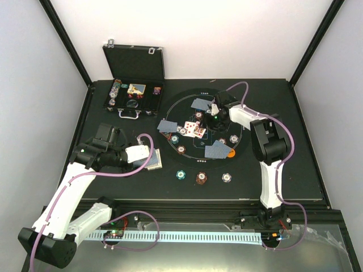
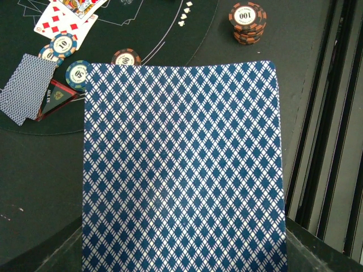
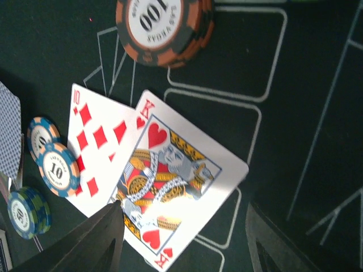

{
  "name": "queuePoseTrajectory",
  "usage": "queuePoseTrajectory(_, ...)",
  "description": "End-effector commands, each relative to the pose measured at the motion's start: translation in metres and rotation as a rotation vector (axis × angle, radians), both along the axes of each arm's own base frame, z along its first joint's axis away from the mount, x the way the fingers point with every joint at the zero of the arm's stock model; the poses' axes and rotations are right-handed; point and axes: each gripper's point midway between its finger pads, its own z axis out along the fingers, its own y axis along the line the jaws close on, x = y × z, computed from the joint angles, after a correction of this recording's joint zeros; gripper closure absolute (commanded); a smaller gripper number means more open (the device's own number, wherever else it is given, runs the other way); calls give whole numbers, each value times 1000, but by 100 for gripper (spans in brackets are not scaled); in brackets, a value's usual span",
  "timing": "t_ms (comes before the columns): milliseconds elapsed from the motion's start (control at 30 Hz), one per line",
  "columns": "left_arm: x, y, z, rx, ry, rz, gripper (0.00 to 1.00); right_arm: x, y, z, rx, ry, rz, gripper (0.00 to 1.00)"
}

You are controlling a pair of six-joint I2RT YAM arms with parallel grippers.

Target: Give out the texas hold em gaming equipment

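The right pincer (image 3: 182, 215) is hovering wide-jawed over the round black mat (image 3: 306, 85). The face-up king of hearts playing card (image 3: 176, 170) is lying just ahead, skewed, its near corner poking between the jaws and overlapping the ten of diamonds card (image 3: 91, 136). The left pincer (image 1: 146, 157), well apart, is clamping blue-backed playing cards (image 2: 181, 170).

The card back (image 2: 181, 170) shows blue-and-white diamond lattice; the chip (image 3: 164, 28) is orange-black.

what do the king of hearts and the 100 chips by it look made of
King of hearts: likely coated card or plastic, glossy, with glare across its face. 100 chips: probably moulded plastic or clay composite, matt rim, printed centre label.
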Motion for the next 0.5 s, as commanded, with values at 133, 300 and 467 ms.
queuePoseTrajectory(133, 4, -3, 16, -19, -38, -12, 98, 7, 5, -14, 15, 40, -1, 40)
queuePoseTrajectory(300, 5, -4, 16, -21, -40, -11, 98, 15, 10, -7, 31, 27, 13, 40)
queuePoseTrajectory(467, 5, -4, 16, -22, -38, -10, 98, 18, 15, -6, 58, 31, 18, 41)
